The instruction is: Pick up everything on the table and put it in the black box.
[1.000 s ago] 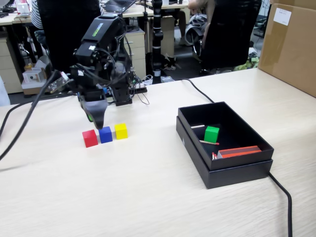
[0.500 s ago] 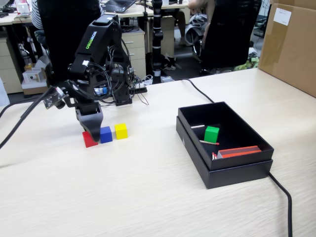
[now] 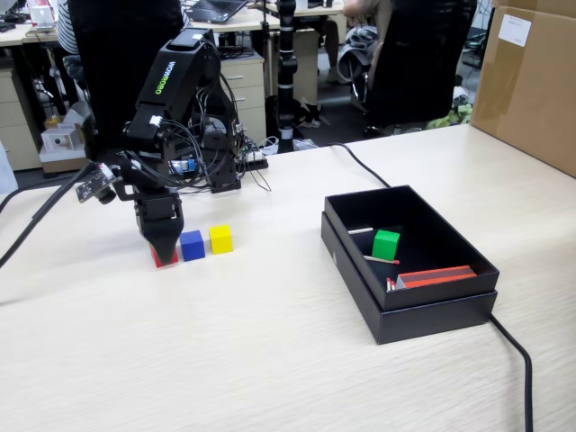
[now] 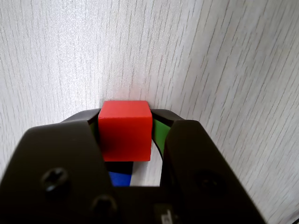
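My gripper point(image 3: 164, 252) is down on the table point(image 3: 270, 360) at the left end of a row of three cubes. In the wrist view the gripper point(image 4: 126, 115) has its jaws against both sides of the red cube point(image 4: 125, 135), which rests on the tabletop. Only a sliver of the red cube point(image 3: 163, 261) shows in the fixed view. The blue cube point(image 3: 192, 245) sits right beside it, then the yellow cube point(image 3: 220, 238). A bit of the blue cube point(image 4: 120, 178) shows behind the jaws. The green cube point(image 3: 385, 244) lies inside the black box point(image 3: 432, 313) to the right.
The box also holds matchsticks point(image 3: 378, 259) and a red-orange packet point(image 3: 436, 275). A black cable point(image 3: 513, 351) runs behind and past the box. A brown carton point(image 3: 531, 81) stands at the far right. The arm's base point(image 3: 220, 166) and wires are behind the cubes.
The gripper has dropped to the table and closed around the red cube. The cubes have not shifted.
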Controlling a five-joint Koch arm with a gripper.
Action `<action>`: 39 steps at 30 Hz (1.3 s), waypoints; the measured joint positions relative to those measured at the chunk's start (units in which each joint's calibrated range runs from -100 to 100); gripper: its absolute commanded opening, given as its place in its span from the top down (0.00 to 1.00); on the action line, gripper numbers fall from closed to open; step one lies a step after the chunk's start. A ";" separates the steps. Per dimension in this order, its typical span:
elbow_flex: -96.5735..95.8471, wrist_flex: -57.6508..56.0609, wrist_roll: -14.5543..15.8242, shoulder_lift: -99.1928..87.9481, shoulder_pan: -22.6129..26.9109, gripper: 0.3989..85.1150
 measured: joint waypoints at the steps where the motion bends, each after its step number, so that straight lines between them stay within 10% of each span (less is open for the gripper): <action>1: 0.00 0.00 0.10 0.00 0.00 0.92; 9: 6.02 -2.25 3.17 -8.28 2.00 0.92; 22: 32.41 -25.32 22.22 -14.76 25.64 0.92; 39: 56.78 -25.24 28.18 25.11 36.09 0.92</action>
